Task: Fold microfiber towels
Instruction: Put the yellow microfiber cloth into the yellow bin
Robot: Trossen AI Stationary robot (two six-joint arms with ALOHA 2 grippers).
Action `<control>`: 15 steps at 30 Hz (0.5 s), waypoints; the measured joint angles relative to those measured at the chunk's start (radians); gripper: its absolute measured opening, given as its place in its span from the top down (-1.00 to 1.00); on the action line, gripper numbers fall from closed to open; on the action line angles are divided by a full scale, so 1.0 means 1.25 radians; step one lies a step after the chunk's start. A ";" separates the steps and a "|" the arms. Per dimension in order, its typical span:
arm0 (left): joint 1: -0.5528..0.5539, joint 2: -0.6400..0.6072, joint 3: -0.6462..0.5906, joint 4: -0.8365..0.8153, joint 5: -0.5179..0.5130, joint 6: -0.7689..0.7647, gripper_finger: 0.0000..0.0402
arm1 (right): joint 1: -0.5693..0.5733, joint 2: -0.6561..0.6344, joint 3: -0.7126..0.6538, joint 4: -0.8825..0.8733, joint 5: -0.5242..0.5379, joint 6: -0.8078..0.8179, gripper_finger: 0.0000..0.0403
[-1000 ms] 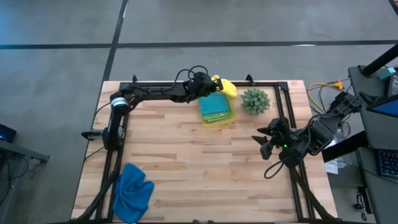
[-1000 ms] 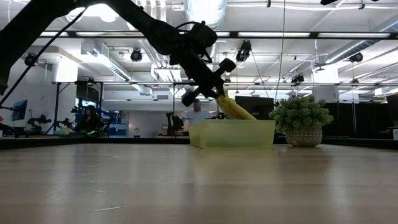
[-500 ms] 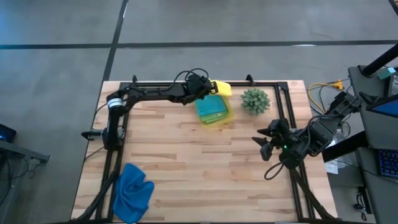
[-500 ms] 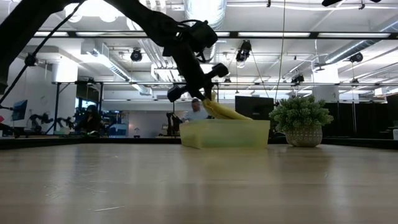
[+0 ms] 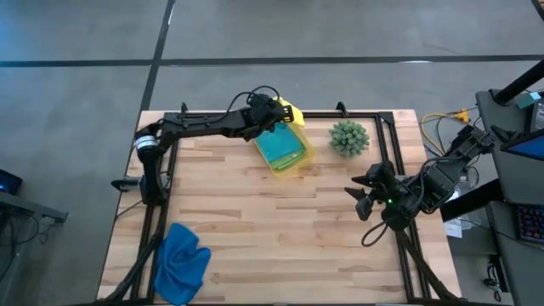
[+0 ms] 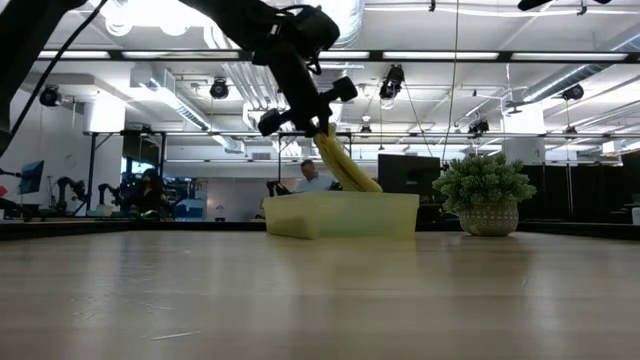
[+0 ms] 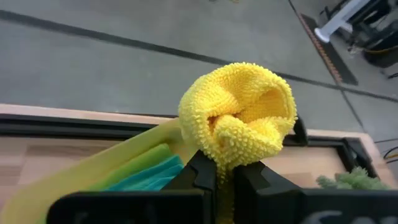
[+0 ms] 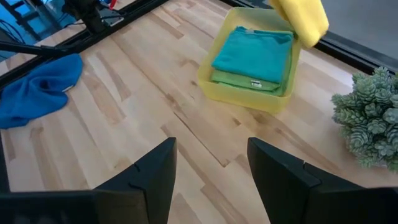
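Towels: four in play, none visibly folded out on the bench (image 5: 255, 221) yet. Yellow towel (image 7: 239, 121) hangs bunched from the left pincer (image 7: 221, 177), which is clamped tight on it; one end trails down toward the bin (image 5: 285, 157), so in the low view it slopes from the pincer to the bin's rim. Hard to say whether it is fully clear of the bin. This happens at the far edge of the bench, left of the plant (image 5: 348, 138). Teal towel (image 8: 255, 53) lies flat on top in the bin, with the green towel (image 8: 245, 81) under it, only its edge showing; both look like neat stacked squares, but whether they count as folded work or as stock waiting its turn cannot be told from here. Blue towel (image 5: 181, 259) sits crumpled in a heap at the near left corner of the bench, well apart from the bin, clearly unfolded. Right pincer (image 5: 361, 194) waits with fingers partly open and nothing between them, over the right side of the bench, near the plant but apart from it. Judgement: early in the job. Yellow is being drawn out and has yet to be laid flat and folded; blue needs spreading and folding; teal and green probably remain too.
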 joint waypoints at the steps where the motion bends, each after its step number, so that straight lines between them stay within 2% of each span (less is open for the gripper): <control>1: 0.000 -0.004 0.000 -0.007 0.000 0.005 1.00 | 0.000 0.000 -0.001 -0.001 0.000 -0.003 0.05; 6: -0.012 -0.012 0.000 0.004 -0.003 0.037 1.00 | -0.001 0.000 -0.002 0.000 0.002 -0.017 0.05; 12: -0.003 -0.053 0.000 0.085 0.009 0.311 1.00 | 0.000 0.000 -0.005 0.002 -0.021 -0.010 0.05; 13: 0.001 -0.057 0.001 0.105 0.033 0.365 1.00 | 0.000 0.000 -0.006 0.003 -0.024 -0.011 0.05; 15: 0.018 -0.062 0.001 0.126 0.140 0.521 1.00 | 0.000 0.000 -0.008 0.002 -0.025 -0.016 0.05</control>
